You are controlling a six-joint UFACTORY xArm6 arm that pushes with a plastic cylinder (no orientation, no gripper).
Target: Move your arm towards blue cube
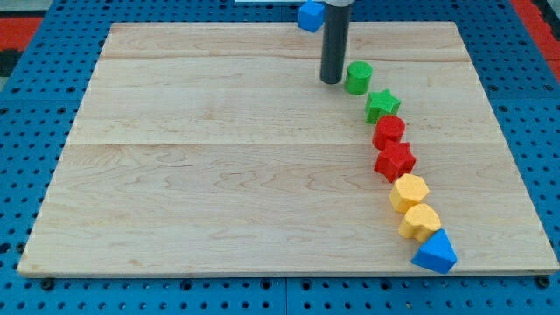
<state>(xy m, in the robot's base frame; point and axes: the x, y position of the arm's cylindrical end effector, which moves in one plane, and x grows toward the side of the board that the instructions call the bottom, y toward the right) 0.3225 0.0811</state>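
Observation:
The blue cube (310,15) sits at the view's top edge of the wooden board (219,157), just left of my rod. My tip (331,81) rests on the board below and slightly right of the blue cube, and just left of a green cylinder (358,77). It touches neither, as far as I can tell.
A curved line of blocks runs down the view's right: a green star (381,106), a red block (388,131), a red star (395,161), a yellow hexagon-like block (409,192), a yellow block (420,221) and a blue triangular block (436,254).

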